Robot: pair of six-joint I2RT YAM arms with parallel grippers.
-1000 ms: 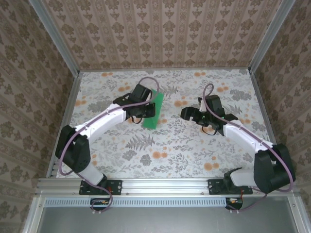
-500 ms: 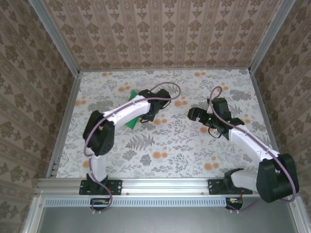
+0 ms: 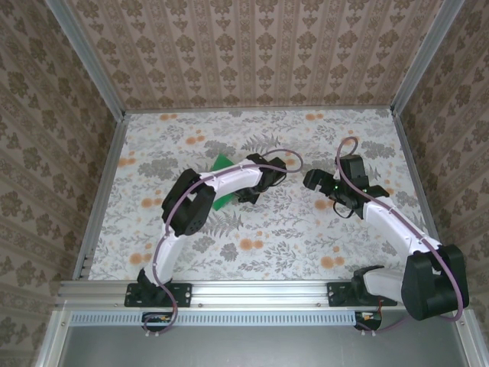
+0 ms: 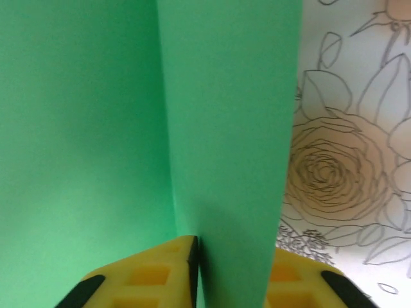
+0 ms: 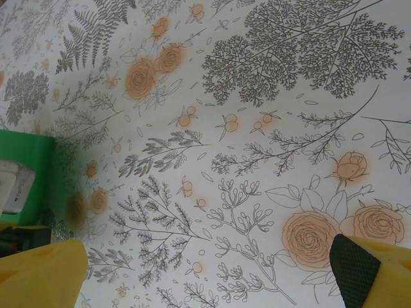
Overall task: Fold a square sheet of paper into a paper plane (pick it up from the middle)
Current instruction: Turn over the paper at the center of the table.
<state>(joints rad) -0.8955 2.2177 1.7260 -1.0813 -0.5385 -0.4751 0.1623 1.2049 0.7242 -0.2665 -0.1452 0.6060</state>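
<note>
Where my left gripper (image 4: 234,279) reaches forward, the thin bright green sheet of paper (image 4: 83,128) lies just ahead of it. One creased flap stands up and runs down between my yellow fingers (image 4: 148,279). Those fingers sit fairly close together, with the dark pad of the left one against the fold. I cannot tell whether they actually pinch it. My right gripper (image 5: 205,273) hangs spread wide above the floral-printed table cover (image 5: 257,128), holding nothing. The green paper is off to its left, near but apart.
</note>
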